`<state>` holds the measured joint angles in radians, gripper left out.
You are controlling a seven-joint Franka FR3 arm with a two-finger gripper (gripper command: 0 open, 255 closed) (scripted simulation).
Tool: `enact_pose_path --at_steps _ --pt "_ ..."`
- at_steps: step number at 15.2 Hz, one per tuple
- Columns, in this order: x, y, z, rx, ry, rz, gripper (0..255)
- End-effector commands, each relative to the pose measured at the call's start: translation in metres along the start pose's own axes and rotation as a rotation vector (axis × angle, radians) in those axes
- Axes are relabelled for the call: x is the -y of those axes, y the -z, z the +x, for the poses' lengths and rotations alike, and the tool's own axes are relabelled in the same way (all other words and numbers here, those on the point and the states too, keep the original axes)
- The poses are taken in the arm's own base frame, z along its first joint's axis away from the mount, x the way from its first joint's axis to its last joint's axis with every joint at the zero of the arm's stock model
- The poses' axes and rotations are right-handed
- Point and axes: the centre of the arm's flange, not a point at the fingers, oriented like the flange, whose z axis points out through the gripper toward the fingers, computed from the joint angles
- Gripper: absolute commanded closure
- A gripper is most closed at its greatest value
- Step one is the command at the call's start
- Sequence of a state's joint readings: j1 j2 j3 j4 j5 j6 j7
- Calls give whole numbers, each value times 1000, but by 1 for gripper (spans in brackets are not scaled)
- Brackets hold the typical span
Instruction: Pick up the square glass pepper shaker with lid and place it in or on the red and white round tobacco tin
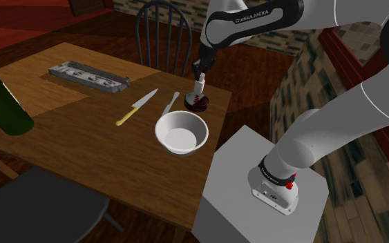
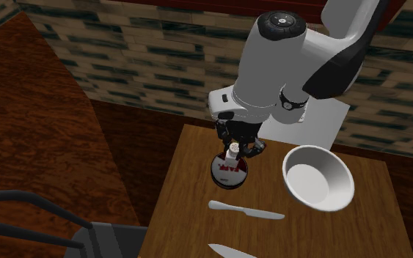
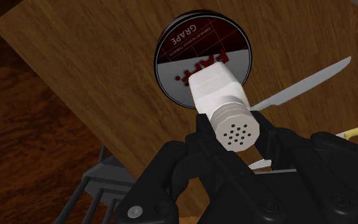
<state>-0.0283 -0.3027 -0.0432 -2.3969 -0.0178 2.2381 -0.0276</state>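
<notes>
Looking at the hand (image 3: 234,139), you are seeing it pinching the pepper shaker (image 3: 213,88) by its upper end, so the pick-up is looking done. The shaker is hanging directly over the tobacco tin (image 3: 185,39), base pointing at it; I cannot tell whether it is touching the tin. Lowering and releasing are remaining. The shaker is showing a plain white square body and a round perforated cap (image 3: 238,129); the tin is sitting on the surface (image 3: 75,83).

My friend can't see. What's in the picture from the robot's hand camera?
The black gripper clasps a white pepper shaker with a holed lid over a red and white round tin on a wooden table. A silver knife lies beside the tin.
</notes>
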Motion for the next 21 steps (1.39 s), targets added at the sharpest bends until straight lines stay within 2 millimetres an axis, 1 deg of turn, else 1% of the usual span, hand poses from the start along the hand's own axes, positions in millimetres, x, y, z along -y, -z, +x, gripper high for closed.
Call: enact_pose_path --at_steps 1,5,13,14,19,21 --pt "0 -11 -1 -1 0 0 255" --pt "0 -33 -4 -1 0 0 255" --pt "0 -33 -4 -1 0 0 255" --pt "0 -33 -4 -1 0 0 0" --pt "0 -33 -4 -1 0 0 0" --pt "0 -7 -4 -1 0 0 0"
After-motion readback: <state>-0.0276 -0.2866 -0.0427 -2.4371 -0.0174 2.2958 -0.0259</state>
